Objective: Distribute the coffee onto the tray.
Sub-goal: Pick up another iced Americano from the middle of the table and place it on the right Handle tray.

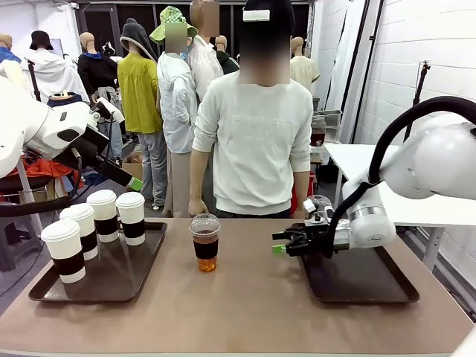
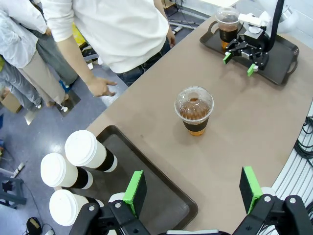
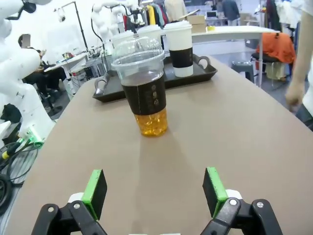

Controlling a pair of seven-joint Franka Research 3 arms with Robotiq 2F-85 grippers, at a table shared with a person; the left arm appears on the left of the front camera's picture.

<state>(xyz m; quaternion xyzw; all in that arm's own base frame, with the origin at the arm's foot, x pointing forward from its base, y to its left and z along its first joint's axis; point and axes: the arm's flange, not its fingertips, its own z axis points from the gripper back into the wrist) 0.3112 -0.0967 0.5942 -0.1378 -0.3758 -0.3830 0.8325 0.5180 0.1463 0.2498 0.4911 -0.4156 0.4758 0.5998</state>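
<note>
This is a robotics lab set up in a workshop-like hall. A white left arm (image 1: 44, 126) and a white right arm (image 1: 439, 160) are stationed at a brown table (image 1: 245, 312). Black cables (image 2: 305, 152) trail below its near edge. Beyond its far right corner stand a white worktable (image 1: 364, 156), a pole stand (image 1: 422, 82) and a white-painted brick wall (image 1: 439, 44).

Four lidded white paper cups (image 1: 105, 216) stand upright along the left tray's (image 1: 126, 281) left and far edges. One domed iced coffee (image 1: 205, 242) stands mid-table — the other iced coffee (image 2: 228, 28) in the right tray's (image 1: 375, 288) far-left corner.
</note>
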